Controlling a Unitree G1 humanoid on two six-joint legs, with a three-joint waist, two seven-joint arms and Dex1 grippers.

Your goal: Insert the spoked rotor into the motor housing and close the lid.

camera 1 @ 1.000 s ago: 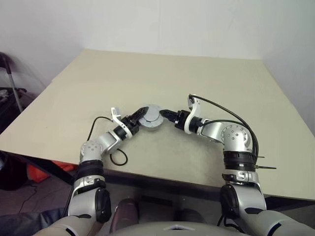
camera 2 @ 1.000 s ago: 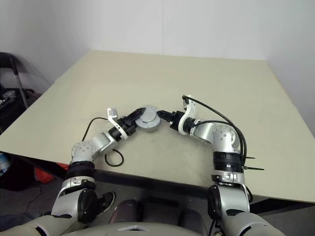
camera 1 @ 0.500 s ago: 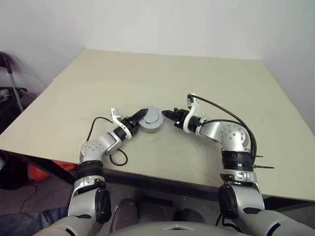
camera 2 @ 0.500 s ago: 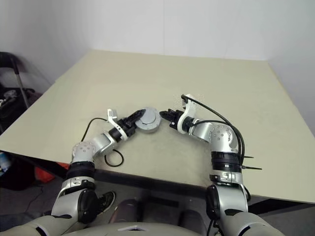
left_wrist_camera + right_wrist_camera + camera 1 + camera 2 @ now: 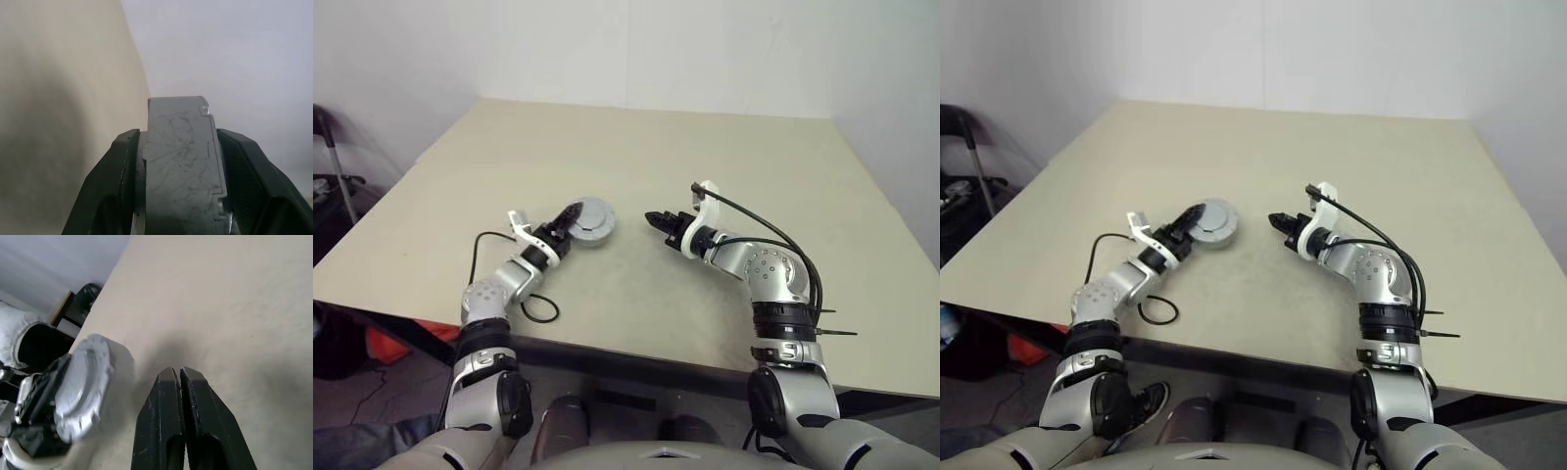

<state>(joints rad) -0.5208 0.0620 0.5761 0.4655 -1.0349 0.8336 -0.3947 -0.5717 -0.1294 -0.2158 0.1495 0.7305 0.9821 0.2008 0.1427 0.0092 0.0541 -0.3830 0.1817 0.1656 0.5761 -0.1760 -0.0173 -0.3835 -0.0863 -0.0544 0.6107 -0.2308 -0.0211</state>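
The left hand (image 5: 560,229) grips the motor housing (image 5: 589,220) across its thickness, one finger on each flat face, as the left wrist view shows with the grey edge (image 5: 180,161) wedged between the black fingers (image 5: 113,186); the lid (image 5: 80,389), scalloped at its rim, appears already seated on it, and the rotor is hidden, presumably inside. The assembly sits at the fingertips, held in the air above the table (image 5: 636,157). The right hand (image 5: 651,218) is closed on nothing, well apart from the housing, pointing toward it. The piece looks like rigid metal, dense for its size, smooth and liable to slip; holding it by the thick outer ring, faces pinched, seems soundest, since the lid could shift if pressed unevenly.
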